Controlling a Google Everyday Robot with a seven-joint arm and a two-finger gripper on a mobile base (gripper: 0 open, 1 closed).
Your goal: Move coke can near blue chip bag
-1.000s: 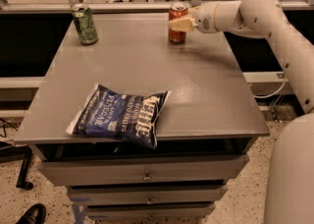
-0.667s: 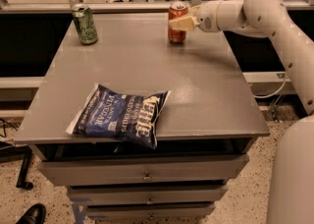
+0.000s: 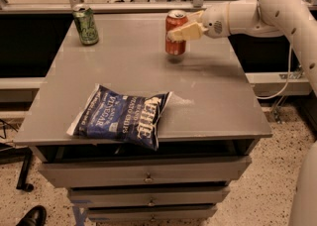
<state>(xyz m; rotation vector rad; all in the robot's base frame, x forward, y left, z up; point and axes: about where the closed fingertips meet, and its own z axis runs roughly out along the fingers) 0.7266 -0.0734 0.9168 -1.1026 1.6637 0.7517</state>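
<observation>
The coke can (image 3: 175, 39), red with a silver top, is upright at the back of the grey table (image 3: 218, 101), right of centre. My gripper (image 3: 181, 26) reaches in from the right and is shut on the can's upper part, one cream finger (image 3: 186, 32) lying across its front. The can seems to hang just above the tabletop, with a shadow under it. The blue chip bag (image 3: 123, 116), dark blue with white "Kettle" lettering, lies flat near the front edge, left of centre, well apart from the can.
A green can (image 3: 85, 25) stands at the table's back left corner. Drawers (image 3: 146, 176) sit below the tabletop. A rail and dark shelving run behind the table. A black shoe (image 3: 31, 216) is on the floor at the lower left.
My gripper has carried the coke can a little forward and left, toward the table's middle. The chip bag and green can have not moved.
</observation>
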